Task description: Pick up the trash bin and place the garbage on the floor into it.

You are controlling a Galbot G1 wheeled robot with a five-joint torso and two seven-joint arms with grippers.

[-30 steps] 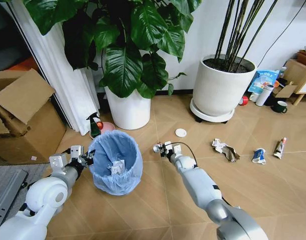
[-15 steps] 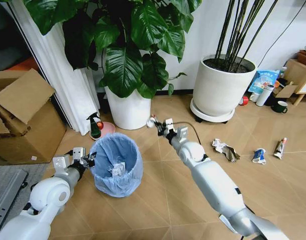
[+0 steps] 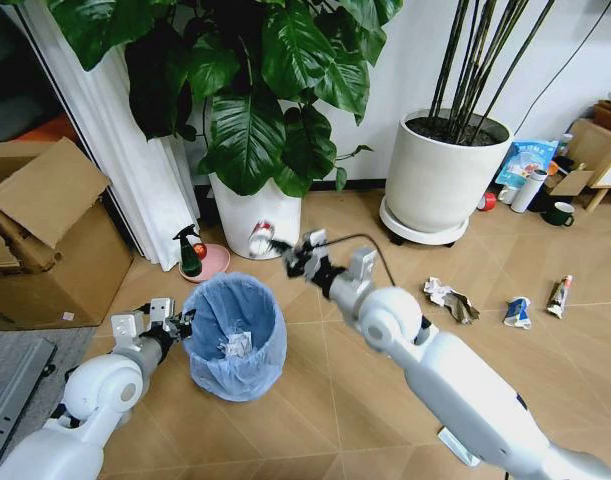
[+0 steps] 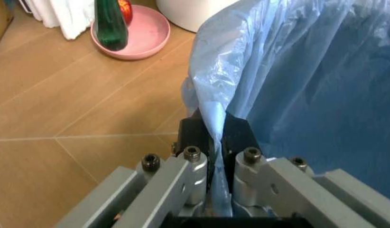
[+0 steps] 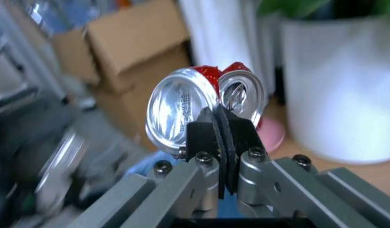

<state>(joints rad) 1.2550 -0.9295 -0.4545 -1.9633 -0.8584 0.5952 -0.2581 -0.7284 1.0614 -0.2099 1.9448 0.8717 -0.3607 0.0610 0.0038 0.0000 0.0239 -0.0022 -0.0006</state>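
The trash bin (image 3: 235, 335), lined with a light-blue bag, is held at its rim by my left gripper (image 3: 180, 322). Close up, the left gripper (image 4: 215, 137) is shut on the bag's edge (image 4: 290, 85). My right gripper (image 3: 288, 252) hovers just beyond the bin's far rim, shut on a crushed red can (image 3: 262, 238). In the right wrist view the can (image 5: 195, 99) sits pinched in the right gripper (image 5: 221, 126). A paper wad (image 3: 231, 345) lies inside the bin. On the floor (image 3: 315, 400) to the right lie a crumpled wad (image 3: 447, 297), a blue-white wrapper (image 3: 517, 312) and a tube (image 3: 559, 295).
Two large white plant pots (image 3: 268, 225) (image 3: 443, 185) stand behind the bin. A green spray bottle on a pink dish (image 3: 192, 253) is at its far left. Cardboard boxes (image 3: 45, 230) and a grey mat (image 3: 15, 385) fill the left side. A mug (image 3: 560, 213) stands far right.
My right gripper has risen and swung left with the red can, from the floor right of the bin to above its far rim. The left gripper keeps its hold on the bin.
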